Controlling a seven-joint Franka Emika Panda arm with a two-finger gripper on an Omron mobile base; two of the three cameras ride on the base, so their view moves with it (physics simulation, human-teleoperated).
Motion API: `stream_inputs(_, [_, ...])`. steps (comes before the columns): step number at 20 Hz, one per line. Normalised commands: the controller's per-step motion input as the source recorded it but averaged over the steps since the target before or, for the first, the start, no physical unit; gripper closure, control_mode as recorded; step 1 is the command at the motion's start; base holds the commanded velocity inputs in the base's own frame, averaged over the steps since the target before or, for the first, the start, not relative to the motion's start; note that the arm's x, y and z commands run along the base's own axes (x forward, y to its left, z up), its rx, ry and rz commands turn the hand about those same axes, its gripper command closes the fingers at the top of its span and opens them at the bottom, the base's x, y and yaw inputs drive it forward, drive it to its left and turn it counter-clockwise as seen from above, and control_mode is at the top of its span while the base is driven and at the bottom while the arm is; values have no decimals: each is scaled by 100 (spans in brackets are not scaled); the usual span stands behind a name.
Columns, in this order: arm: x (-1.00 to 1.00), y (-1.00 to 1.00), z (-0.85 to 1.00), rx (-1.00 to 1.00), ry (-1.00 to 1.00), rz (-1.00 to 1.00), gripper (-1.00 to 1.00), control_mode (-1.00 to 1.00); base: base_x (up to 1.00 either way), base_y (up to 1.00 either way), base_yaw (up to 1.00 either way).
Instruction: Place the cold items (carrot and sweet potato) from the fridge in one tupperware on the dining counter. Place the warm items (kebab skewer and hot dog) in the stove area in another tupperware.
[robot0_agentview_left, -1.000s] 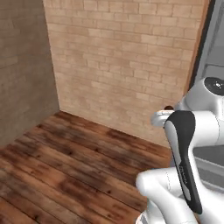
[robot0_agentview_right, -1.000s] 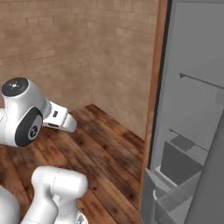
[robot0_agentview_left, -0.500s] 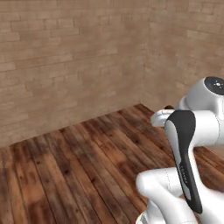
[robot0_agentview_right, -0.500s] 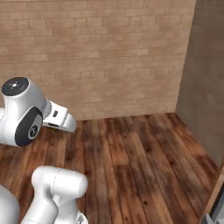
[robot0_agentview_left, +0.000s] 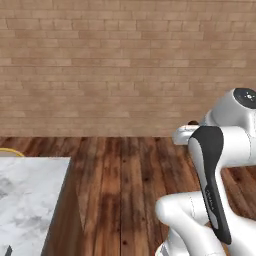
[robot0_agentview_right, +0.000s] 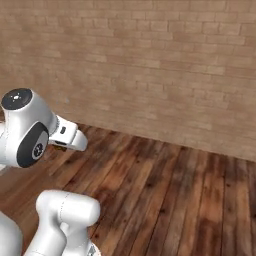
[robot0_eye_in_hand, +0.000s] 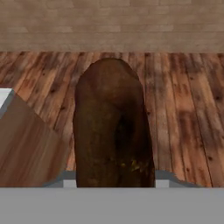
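Hand view: you see a sweet potato (robot0_eye_in_hand: 111, 124), a long, lumpy brown tuber with a rounded far end and a rough, mottled skin marked by a darker crease and a few pale flecks near its lower part. It stands out lengthwise from the gripper (robot0_eye_in_hand: 111, 177), whose fingertips (robot0_eye_in_hand: 164, 178) show as small grey slivers pressed against its left and right flanks; the fingers are partly closed and grasp the tuber between them. Below it lies the wooden floor (robot0_eye_in_hand: 183, 109), made of dark, reddish-brown planks with visible grain and knots. At the near left you see a slanted brown panel (robot0_eye_in_hand: 26, 148) with a white edge at its upper corner; what it belongs to cannot be told.

Left base view: the white arm (robot0_agentview_left: 220, 165), smooth and rounded with a dark tapered band along its link, rises at the right. At the near left is the corner of a marble counter (robot0_agentview_left: 25, 200), white with grey veining, flat and square-edged, with a thin yellow rim (robot0_agentview_left: 10, 151) at its far left edge. The brick wall (robot0_agentview_left: 115, 65), tan bricks in regular courses with pale mortar, spans the far side.

Right base view: the same wall and plank floor appear, with the arm at the left. Nothing stands on the floor between the arm and the wall.
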Motion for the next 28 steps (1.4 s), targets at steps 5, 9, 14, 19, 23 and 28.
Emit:
stream_inputs(5, [0,0,0,0,0,0,100,100,-10,20,81])
stream_inputs(9, [0,0,0,0,0,0,100,100,-7,14,79])
stream_inputs(14, [0,0,0,0,0,0,100,100,-3,8,78])
stream_inputs(19, [0,0,0,0,0,0,100,100,28,-33,59])
stream_inputs(23, [0,0,0,0,0,0,100,100,73,-87,37])
stream_inputs(28, [0,0,0,0,0,0,100,100,75,-89,34])
